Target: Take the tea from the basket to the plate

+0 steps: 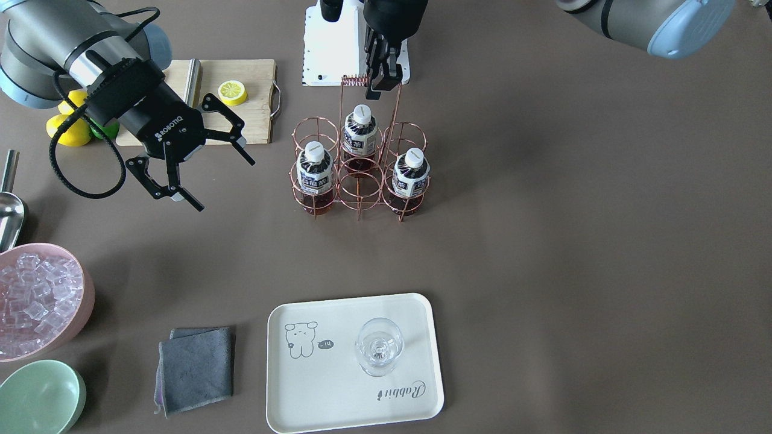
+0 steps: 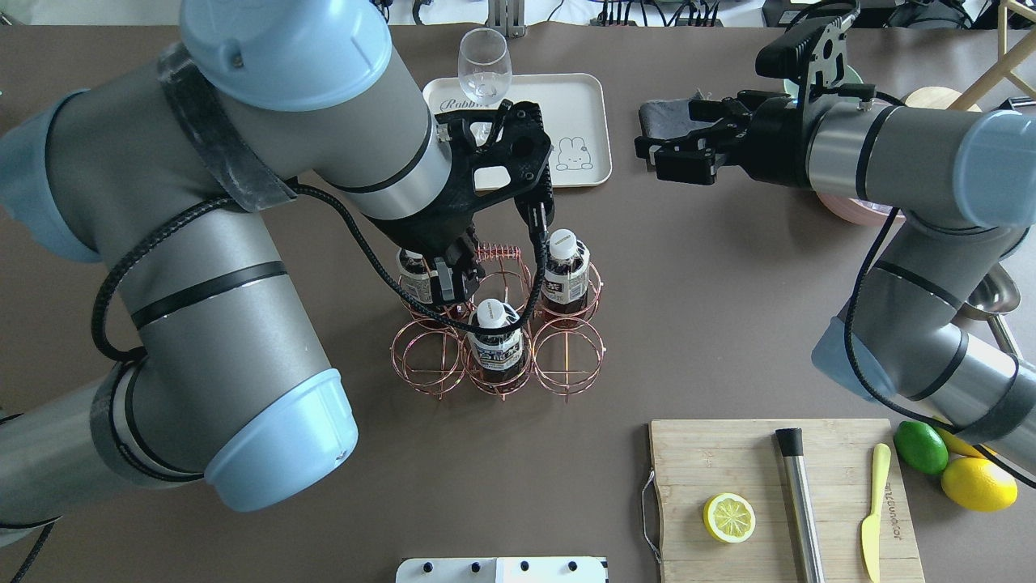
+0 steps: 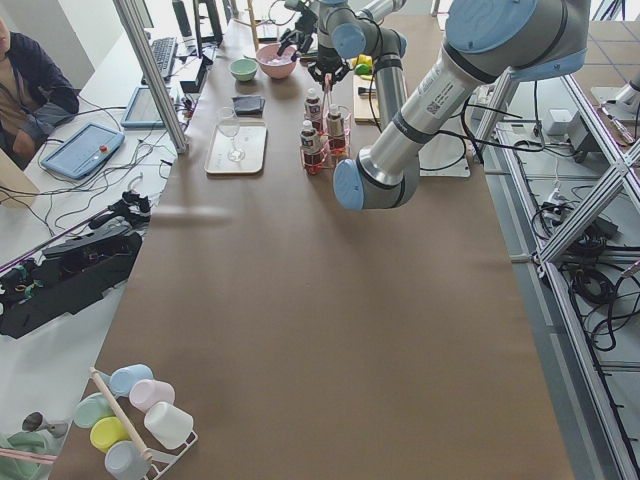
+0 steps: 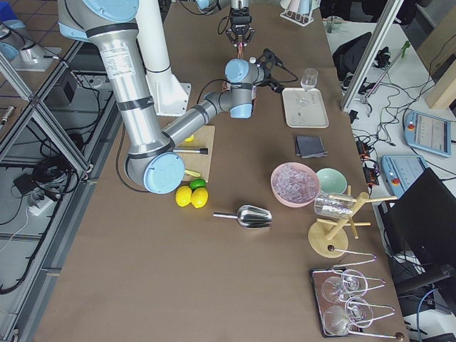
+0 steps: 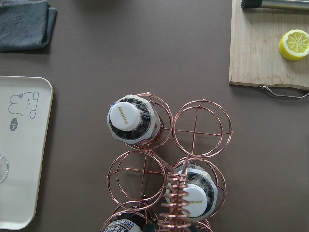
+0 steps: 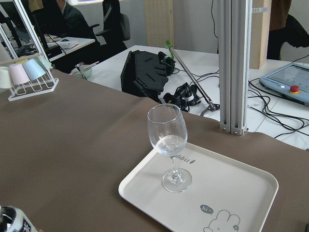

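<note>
Front cam looks steeply down from across the table (image 1: 543, 241); overhead looks fwd and down from behind. Both share basket (image 1: 360, 175) and tray (image 1: 338, 398). Side cams sit far off at table ends. Left wrist cam: straight down, close over basket. Right wrist cam: low, near tray w/ glass (image 6: 167, 133).

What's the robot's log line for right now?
tea: all three in basket | plate: holds wine glass | left gripper: near basket handle | right gripper: open, empty

tea bottles (image 1: 315, 169): 3 | basket (image 1: 354, 79): 1, six cells | plate (image 1: 338, 398): 1 | wine glass (image 1: 379, 346): 1 | bowls (image 1: 36, 398): 2 | whole lemons (image 2: 978, 483): 2 | half lemon (image 2: 728, 518): 1 | lime (image 2: 920, 447): 1 | cloth (image 1: 196, 369): 1
</note>
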